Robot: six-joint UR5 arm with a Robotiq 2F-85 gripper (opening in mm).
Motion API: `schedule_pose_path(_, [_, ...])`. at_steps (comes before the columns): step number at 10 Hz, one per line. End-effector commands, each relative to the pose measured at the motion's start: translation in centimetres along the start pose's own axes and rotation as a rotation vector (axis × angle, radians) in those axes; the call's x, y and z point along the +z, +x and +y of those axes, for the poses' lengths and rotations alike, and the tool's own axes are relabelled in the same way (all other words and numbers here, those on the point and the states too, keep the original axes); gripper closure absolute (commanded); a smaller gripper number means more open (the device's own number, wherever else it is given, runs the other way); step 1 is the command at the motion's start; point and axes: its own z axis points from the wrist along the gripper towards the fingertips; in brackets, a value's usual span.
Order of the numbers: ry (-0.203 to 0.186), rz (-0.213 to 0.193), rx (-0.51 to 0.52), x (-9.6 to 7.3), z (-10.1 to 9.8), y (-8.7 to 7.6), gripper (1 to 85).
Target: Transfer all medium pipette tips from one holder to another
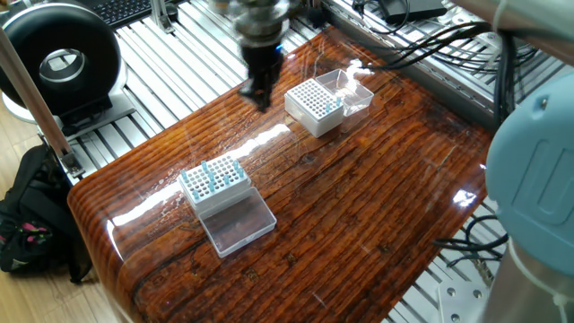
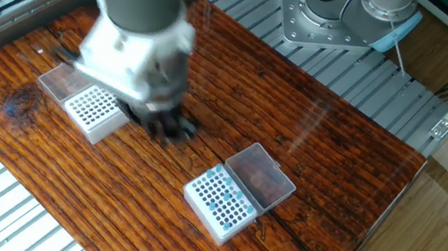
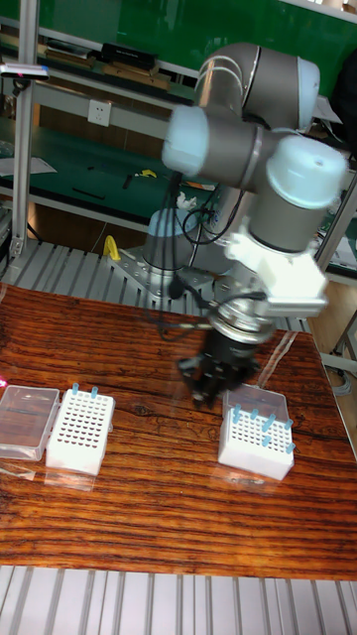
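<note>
No legible writing; gripper (image 1: 258,92) blurred above table (image 1: 359,206).

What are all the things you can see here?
table: one, glossy brown wood, on metal slats
fuller holder: one, white, clear lid open, near the table's rounded end
nearly empty holder: one, white, clear lid open, beside the gripper
medium pipette tips: several, pale blue, most in the fuller holder, a few in the other
ring-shaped device: one, black, beyond the table's end
bag: one, black, on the floor
cables: a bundle, black, behind the table
robot arm: one, grey and pale blue
gripper: one, black, blurred, over the table
</note>
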Motion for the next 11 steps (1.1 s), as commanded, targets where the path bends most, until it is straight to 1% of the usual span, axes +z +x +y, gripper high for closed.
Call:
schedule_pose_path(1, [-0.042, -0.024, 0.116, 0.5, 6.9, -2.5, 62.3])
schedule_pose_path(2, [-0.041, -0.031, 0.155, 0.4, 8.5, -2.8, 62.3])
schedule_pose_path(3, [-0.049, -0.039, 0.187, 0.6, 9.9, -3.1, 62.3])
schedule_pose_path(4, [-0.072, -0.052, 0.218, 0.7, 11.2, -3.7, 62.3])
schedule_pose_path(5, [-0.073, -0.071, 0.238, 0.8, 11.8, -4.4, 62.0])
schedule_pose_path(6, [-0.077, -0.079, 0.255, 0.7, 12.2, -4.9, 61.3])
schedule_pose_path(7, [-0.074, -0.094, 0.257, 0.7, 12.3, -5.4, 59.0])
schedule_pose_path(9, [-0.06, -0.111, 0.256, 1.6, 11.7, -5.9, 56.7])
schedule_pose_path(10, [-0.037, -0.118, 0.254, 2.5, 11.1, -5.5, 56.7])
schedule_pose_path(11, [-0.026, -0.122, 0.246, 3.1, 10.5, -5.0, 56.7])
